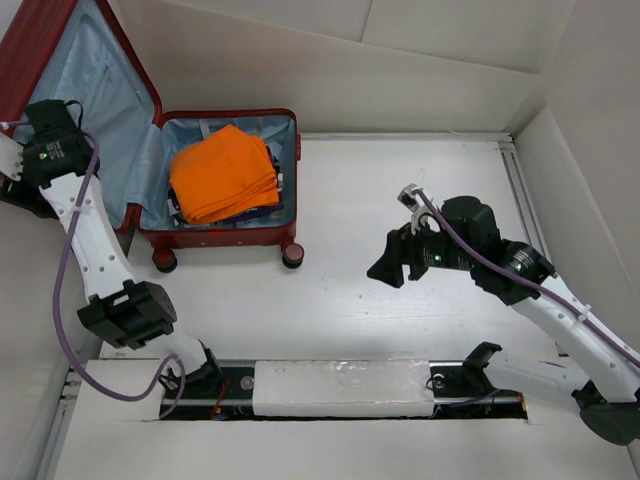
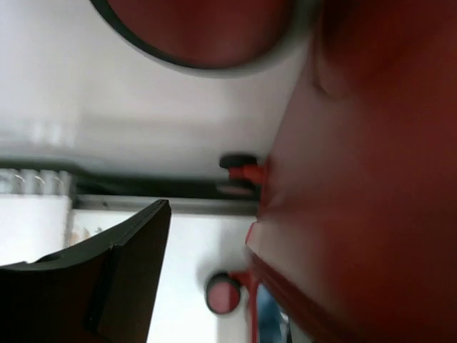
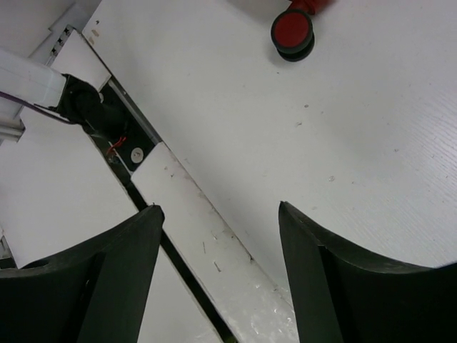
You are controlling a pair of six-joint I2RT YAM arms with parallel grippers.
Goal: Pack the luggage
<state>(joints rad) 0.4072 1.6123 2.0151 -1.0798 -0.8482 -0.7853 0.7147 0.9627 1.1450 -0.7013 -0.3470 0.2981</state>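
Near edge: base rail with a white padded strip (image 1: 340, 388), slightly wrinkled, both arm bases bolted at its ends.

Left: the left gripper (image 1: 25, 195) sits high against the outer side of the raised lid (image 1: 40, 40). Its wrist view shows one dark, matte finger (image 2: 107, 286) and a blurred wall of red shell close alongside. The second finger is out of frame, so it cannot be told whether this claw is wide or narrow.

Centre-left: the luggage (image 1: 225, 236) lies open at the far left of the white table (image 1: 400, 180), base flat and lid propped up and back to the left. The shell is hard, dark red and ribbed; the lining (image 1: 100, 90) is light blue fabric, soft and creased. Small round black-rimmed red wheels (image 1: 165, 260) face the arms. Inside the base a folded orange cloth (image 1: 222, 172) rests on darker folded items and fills most of the compartment.

Right: the right gripper (image 1: 395, 262) hovers over bare table, well apart from the case. Its claw is spread wide and holds nothing.

Judgement: the contents look loaded, so closing appears to be the step in hand. The next move would call for the left arm to tip the lid over onto the base, and the cloth must stay inside the rim.
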